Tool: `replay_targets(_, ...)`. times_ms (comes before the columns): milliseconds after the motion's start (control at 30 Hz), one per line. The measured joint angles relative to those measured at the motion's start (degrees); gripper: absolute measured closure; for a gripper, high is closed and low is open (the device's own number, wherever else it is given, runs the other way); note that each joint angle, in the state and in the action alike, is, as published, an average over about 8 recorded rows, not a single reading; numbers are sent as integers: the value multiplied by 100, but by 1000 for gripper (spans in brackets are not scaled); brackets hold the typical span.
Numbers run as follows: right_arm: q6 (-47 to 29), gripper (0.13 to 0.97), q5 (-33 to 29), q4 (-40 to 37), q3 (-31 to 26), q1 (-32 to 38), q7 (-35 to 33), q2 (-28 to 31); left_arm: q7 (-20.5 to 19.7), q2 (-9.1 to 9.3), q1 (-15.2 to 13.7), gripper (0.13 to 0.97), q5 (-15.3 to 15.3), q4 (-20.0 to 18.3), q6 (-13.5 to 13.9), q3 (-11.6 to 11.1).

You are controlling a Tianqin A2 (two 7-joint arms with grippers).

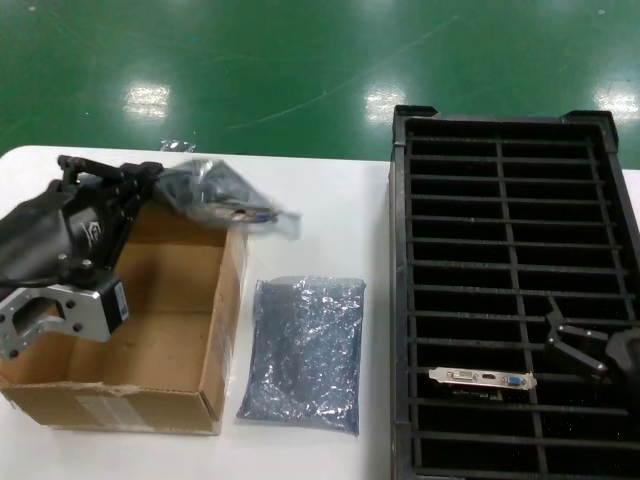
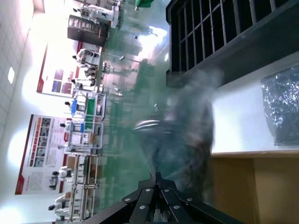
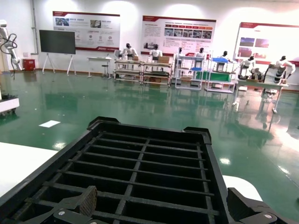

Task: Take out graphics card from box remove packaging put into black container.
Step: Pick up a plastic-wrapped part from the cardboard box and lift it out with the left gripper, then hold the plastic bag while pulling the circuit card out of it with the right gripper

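L gripper [image 1: 150,185] is above the far edge of the cardboard box [image 1: 135,395], at the left of the white table [image 1: 330,215]. It's clamped shut on one end of a bagged card [image 1: 225,200], a dark card w/ a silver end showing thru crinkly clear-grey plastic. The bagged card hangs out to the right of the fingers, over the far right corner of the box, tilted, and is blurred in head view. In the left wrist view it's a grey smear [image 2: 187,140] just past the black fingers [image 2: 156,198], so no detail there.

Box sits open-topped; the part of its inside that shows is bare brown cardboard, w/ the L arm covering the left part.

An empty plastic bag [image 1: 303,352] lies flat on the table just beside the box's right wall, btwn box and black tray [image 1: 400,300]. Not touching the tray.

Tray stands at the right of the table, two columns of narrow slots. One graphics card [image 1: 482,379] already stands in a near slot of the left column, silver bracket up, white and blue ports showing.

R gripper [image 1: 580,345] hovers over the near right part of the tray, just beside that card, spread wide open, holding nothing. Right wrist view shows its two fingers [image 3: 74,207] well apart above the tray slots [image 3: 140,172].
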Motion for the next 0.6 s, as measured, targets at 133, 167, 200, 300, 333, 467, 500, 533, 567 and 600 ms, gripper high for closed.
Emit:
replay_targets(133, 0, 129, 0, 0, 0, 0, 0, 0, -15, -4, 47, 958, -47, -59, 22, 15)
replay_targets(167, 0, 129, 0, 0, 0, 0, 0, 0, -16, -4, 49, 958, -49, -61, 23, 16)
replay_targets(200, -6, 129, 0, 0, 3, 0, -2, -2, -16, -4, 51, 958, -50, -63, 24, 16)
replay_targets(300, -89, 129, 7, 4, 51, 2, -61, -43, -16, -4, 52, 958, -51, -64, 24, 17)
replay_targets(333, -140, 129, 16, 7, 86, 4, -107, -75, -16, -5, 52, 958, -51, -64, 24, 17)
replay_targets(467, -474, 129, 106, 36, 306, 13, -428, -283, -16, -5, 52, 958, -51, -64, 24, 17)
replay_targets(500, -579, 129, 145, 53, 369, 13, -527, -346, -16, -5, 52, 958, -51, -64, 24, 17)
replay_targets(533, -690, 129, 190, 73, 427, 13, -629, -407, -16, -5, 52, 958, -51, -64, 24, 17)
replay_targets(567, -803, 129, 240, 98, 477, 10, -724, -459, -16, -5, 52, 958, -51, -64, 24, 17)
replay_targets(600, -922, 133, 293, 129, 516, 5, -809, -502, -16, -5, 52, 958, -51, -64, 24, 17)
